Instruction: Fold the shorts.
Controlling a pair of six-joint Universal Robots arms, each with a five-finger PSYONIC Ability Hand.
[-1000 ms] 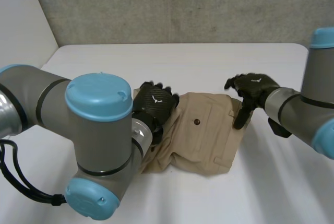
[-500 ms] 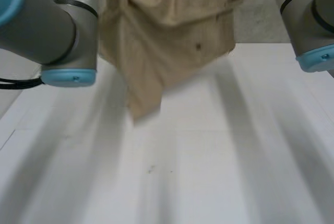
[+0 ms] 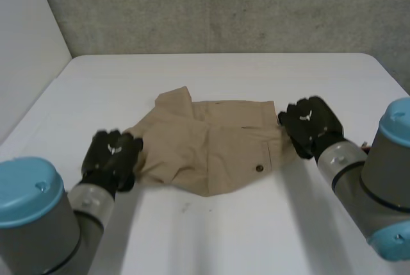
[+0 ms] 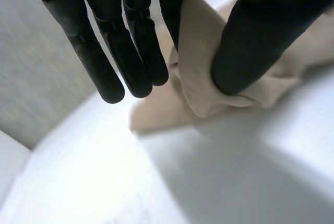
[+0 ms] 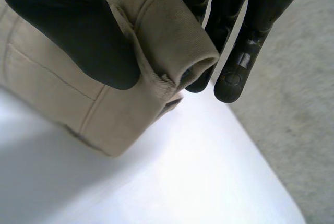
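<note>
The tan shorts (image 3: 211, 143) lie rumpled on the white table (image 3: 256, 224), with a buttoned pocket toward the near right. My left hand (image 3: 112, 154) grips their left edge: in the left wrist view its thumb (image 4: 261, 41) pinches a fold of the shorts (image 4: 201, 78) against the fingers. My right hand (image 3: 311, 124) holds the right edge. In the right wrist view its thumb (image 5: 73, 31) presses the rolled waistband of the shorts (image 5: 167, 31) against the fingers.
A grey wall (image 3: 224, 9) stands behind the table's far edge. Bare white tabletop stretches in front of the shorts and beyond them. My two arms come in from the near left and near right corners.
A second ago the shorts lay folded with both hands on them. Half a second ago both hands held them high in the air. Now they lie spread on the table, both hands still gripping.
</note>
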